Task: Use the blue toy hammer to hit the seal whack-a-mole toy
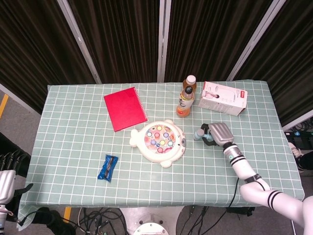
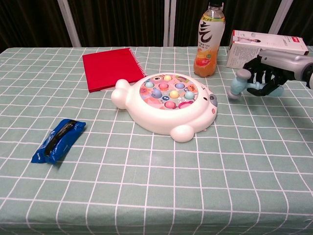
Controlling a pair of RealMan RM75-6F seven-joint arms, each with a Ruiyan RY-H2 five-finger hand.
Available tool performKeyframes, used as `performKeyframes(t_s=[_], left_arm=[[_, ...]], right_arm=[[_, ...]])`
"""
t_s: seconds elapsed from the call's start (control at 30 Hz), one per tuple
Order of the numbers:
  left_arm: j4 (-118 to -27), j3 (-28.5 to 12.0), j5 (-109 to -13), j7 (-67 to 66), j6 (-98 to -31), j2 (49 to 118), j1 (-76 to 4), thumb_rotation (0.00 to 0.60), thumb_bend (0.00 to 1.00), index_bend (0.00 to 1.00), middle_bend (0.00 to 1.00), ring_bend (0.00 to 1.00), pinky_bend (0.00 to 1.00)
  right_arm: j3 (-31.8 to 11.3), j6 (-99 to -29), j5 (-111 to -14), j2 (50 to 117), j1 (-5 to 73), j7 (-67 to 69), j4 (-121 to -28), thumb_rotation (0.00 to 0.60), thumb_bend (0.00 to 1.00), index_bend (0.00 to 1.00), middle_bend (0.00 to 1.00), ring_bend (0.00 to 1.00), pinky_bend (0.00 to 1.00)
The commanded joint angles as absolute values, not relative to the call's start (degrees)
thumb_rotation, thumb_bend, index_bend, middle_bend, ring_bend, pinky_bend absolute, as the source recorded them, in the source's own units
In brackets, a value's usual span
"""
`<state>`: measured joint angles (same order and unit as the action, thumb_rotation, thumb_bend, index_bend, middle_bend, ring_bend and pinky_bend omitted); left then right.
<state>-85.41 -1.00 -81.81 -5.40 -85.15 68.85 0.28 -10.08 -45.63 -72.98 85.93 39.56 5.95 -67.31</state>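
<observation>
The white seal whack-a-mole toy (image 1: 159, 140) (image 2: 166, 104) with coloured buttons lies mid-table. Right of it, my right hand (image 1: 217, 133) (image 2: 268, 74) grips the blue toy hammer (image 1: 200, 134) (image 2: 239, 84), whose pale head points left toward the toy and hangs a little above the cloth. The hammer's handle is partly hidden inside the curled fingers. A gap of about one grid square separates the hammer head from the toy's right edge. At the bottom-left corner of the head view, part of my left arm shows off the table, and the left hand itself is in sight.
An orange drink bottle (image 1: 186, 98) (image 2: 207, 41) and a white-and-red box (image 1: 223, 98) (image 2: 264, 49) stand behind the right hand. A red notebook (image 1: 124, 108) (image 2: 111, 68) lies at the back left, a blue packet (image 1: 107, 167) (image 2: 58, 139) at the front left.
</observation>
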Motion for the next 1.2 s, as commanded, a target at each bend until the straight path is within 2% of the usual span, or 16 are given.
performKeyframes(t_s=[0.03,0.33,0.67,0.87,1.2], left_arm=[[-85.6,-1.0,-81.8,-5.6,-85.3,68.8,0.4,0.6,0.04,0.15,0.06,0.0,0.0],[-86.4,-0.8,-82.1,-6.1,-86.1,68.5,0.9,0.6,0.03,0.15,0.06,0.0,0.0],[-86.7,-0.7,-82.1,-6.2,-86.5,68.3,1.2,0.6,0.03,0.15,0.06,0.0,0.0],[-86.3,-0.6,-82.1,-5.9,-86.5,68.6,1.4,0.6,0.03,0.15,0.06,0.0,0.0],[-85.9,-0.7,-82.3,-5.8,-86.5,68.8,1.3,0.6,0.03,0.15,0.06,0.0,0.0]], right_arm=[[-9.3,-45.4,-76.4,82.9,40.8,7.2,-70.5,0.6,0.48,0.71,0.64,0.52,0.63],[-9.9,-41.1,-80.2,76.8,45.9,8.3,-79.1,0.6,0.5,0.74,0.65,0.54,0.66],[-11.5,-36.0,-76.3,78.9,51.7,3.4,-80.5,0.6,0.51,0.75,0.66,0.55,0.67],[-10.4,-33.9,-73.6,79.7,53.4,-1.0,-80.3,0.6,0.52,0.76,0.66,0.56,0.67],[-12.2,-37.7,-71.0,78.9,53.6,-2.6,-81.6,0.6,0.52,0.76,0.66,0.56,0.67]])
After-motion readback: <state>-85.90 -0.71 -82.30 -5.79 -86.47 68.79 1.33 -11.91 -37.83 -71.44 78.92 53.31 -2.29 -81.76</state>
